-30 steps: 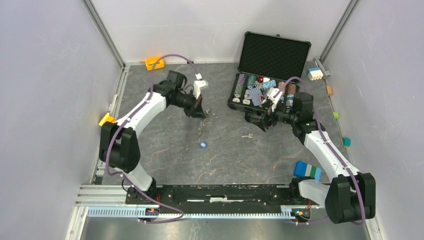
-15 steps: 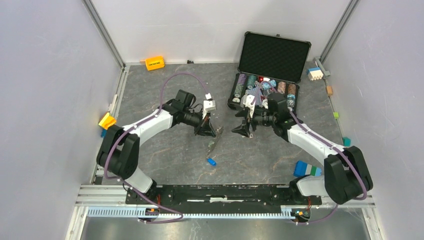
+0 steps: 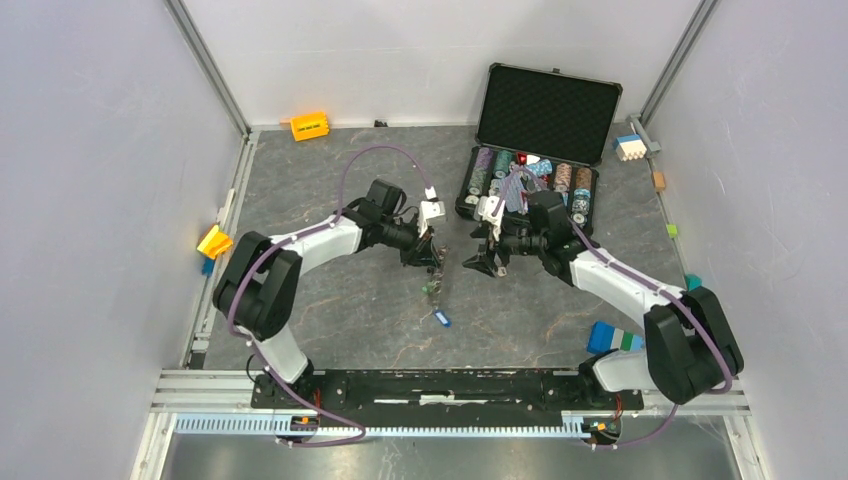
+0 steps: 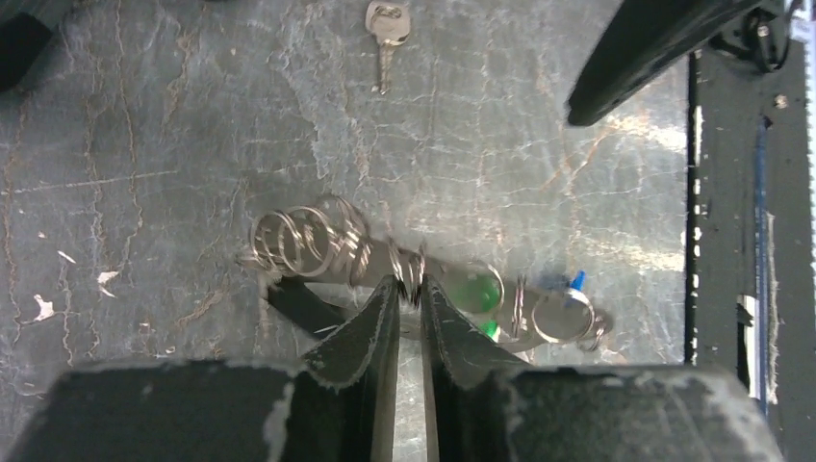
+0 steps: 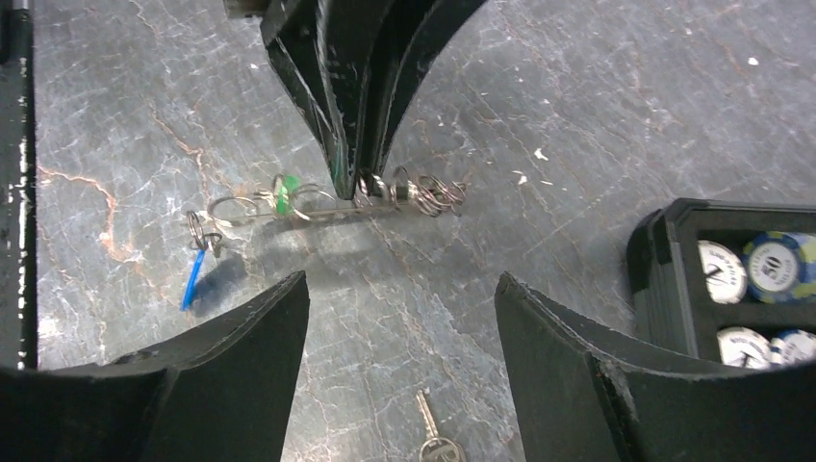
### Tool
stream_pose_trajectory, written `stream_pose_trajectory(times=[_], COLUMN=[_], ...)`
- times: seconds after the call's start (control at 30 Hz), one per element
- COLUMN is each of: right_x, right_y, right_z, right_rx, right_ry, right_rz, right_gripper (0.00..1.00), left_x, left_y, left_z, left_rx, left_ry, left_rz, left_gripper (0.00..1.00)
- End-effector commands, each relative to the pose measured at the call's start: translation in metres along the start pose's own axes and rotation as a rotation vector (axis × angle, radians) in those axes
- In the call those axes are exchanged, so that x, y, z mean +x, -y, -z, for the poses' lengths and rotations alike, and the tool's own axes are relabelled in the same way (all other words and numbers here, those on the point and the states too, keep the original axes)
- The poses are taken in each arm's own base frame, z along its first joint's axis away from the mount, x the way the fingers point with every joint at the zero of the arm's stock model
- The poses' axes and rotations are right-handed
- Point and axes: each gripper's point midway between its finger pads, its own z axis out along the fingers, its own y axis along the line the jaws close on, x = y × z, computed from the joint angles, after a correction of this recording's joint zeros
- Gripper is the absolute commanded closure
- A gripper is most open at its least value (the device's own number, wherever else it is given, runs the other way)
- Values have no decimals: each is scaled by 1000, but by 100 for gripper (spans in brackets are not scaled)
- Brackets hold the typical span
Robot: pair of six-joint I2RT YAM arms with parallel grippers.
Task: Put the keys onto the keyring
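My left gripper (image 3: 428,256) is shut on the keyring (image 4: 318,245), a long silver loop carrying several small rings, a green tag (image 4: 473,289) and a blue fob (image 4: 575,281). It holds the loop a little above the table, and the chain and fob (image 3: 442,319) trail toward me. One small silver key (image 4: 385,29) lies flat on the table just beyond the loop. My right gripper (image 5: 399,284) is open and empty, hovering over that key (image 5: 433,441), facing the left gripper (image 5: 361,164) and the keyring (image 5: 318,204). In the top view the right gripper (image 3: 481,262) hides part of the key.
An open black case (image 3: 545,105) with rows of poker chips stands at the back right, close behind the right gripper; its corner shows in the right wrist view (image 5: 664,269). Coloured blocks lie at the edges: orange (image 3: 309,125), yellow (image 3: 213,241), blue-green (image 3: 615,340).
My left gripper has carried the keyring right and toward me, to the table's middle. My right gripper has swung left, away from the case, to face it over the key.
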Motion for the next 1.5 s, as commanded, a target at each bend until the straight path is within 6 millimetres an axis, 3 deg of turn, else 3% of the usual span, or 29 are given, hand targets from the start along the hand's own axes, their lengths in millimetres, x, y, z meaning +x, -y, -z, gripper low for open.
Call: stream_pose_trajectory(times=[0.0, 0.17, 0.37, 0.53, 0.77, 0.97, 1.47], right_x=[-9, -5, 10, 18, 20, 27, 40], right_y=[11, 15, 15, 19, 25, 23, 26], right_z=[15, 29, 47, 59, 80, 98, 112], right_rx=[68, 106, 158, 220, 276, 322, 371], right_ry=[0, -35, -116, -139, -160, -194, -205], right_rz=[66, 71, 78, 64, 54, 49, 28], right_gripper=[24, 24, 25, 25, 28, 31, 33], left_x=[7, 9, 2, -14, -27, -13, 0], left_y=[-10, -15, -16, -20, -27, -21, 43], left_z=[-12, -21, -17, -23, -57, -82, -82], left_rx=[-32, -39, -55, -50, -31, 7, 167], left_ry=[-73, -107, -106, -87, -111, -209, -225], left_rz=[17, 79, 74, 15, -23, -37, -161], left_gripper=[78, 68, 53, 43, 48, 59, 56])
